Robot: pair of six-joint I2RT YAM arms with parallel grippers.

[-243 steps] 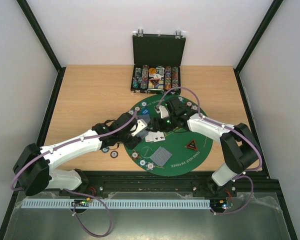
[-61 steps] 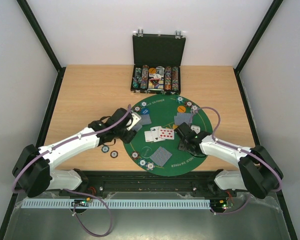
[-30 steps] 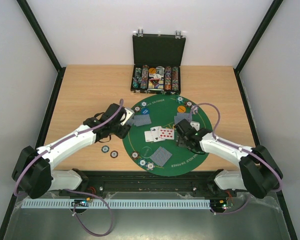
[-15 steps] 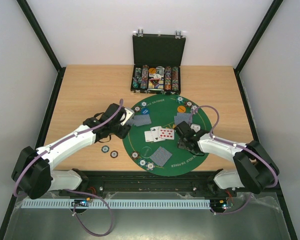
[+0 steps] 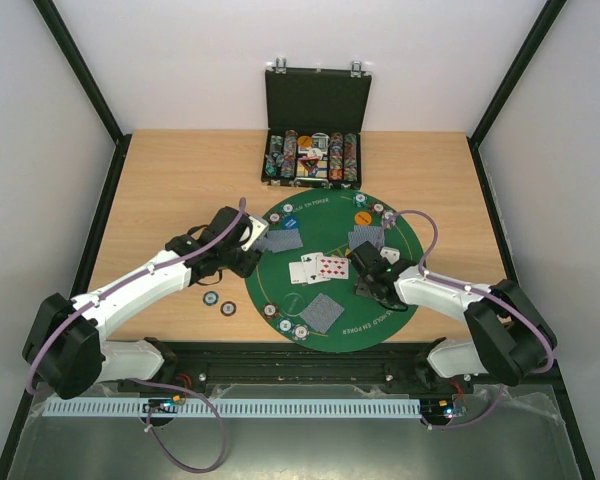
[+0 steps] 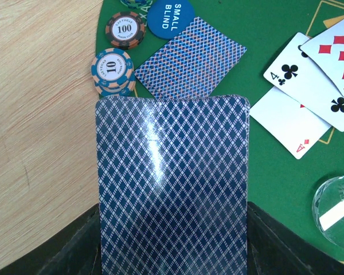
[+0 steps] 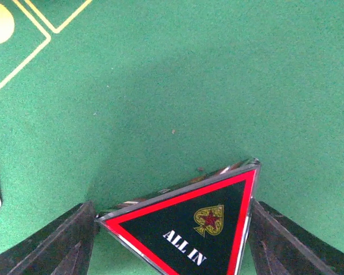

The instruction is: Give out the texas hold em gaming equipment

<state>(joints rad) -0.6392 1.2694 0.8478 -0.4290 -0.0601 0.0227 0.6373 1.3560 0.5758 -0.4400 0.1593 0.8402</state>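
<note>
Above the left edge of the round green mat (image 5: 325, 225), my left gripper (image 5: 254, 236) is shut on a stack of blue-backed playing cards (image 6: 172, 183), which fill the space between its jaws. Below it lie a face-down pair of cards (image 6: 189, 60), the blue small-blind button (image 6: 171, 17) and two striped chips (image 6: 112, 67). My right gripper (image 5: 368, 284) is low over the mat's right half. Its fingers (image 7: 63, 246) press both corners of the black-and-red triangular "ALL IN" marker (image 7: 189, 229). Face-up cards (image 5: 320, 267) lie in the mat's middle.
The black hinged case (image 5: 312, 130) with chip rows stands open at the back of the wooden table. Two chips (image 5: 220, 303) lie on the wood left of the mat. More face-down cards (image 5: 367, 237) (image 5: 322, 312) and an orange button (image 5: 362, 217) sit on the mat.
The right gripper's jaws have closed in onto the triangular marker and that arm has shifted slightly left. The left arm has moved sideways with its cards.
</note>
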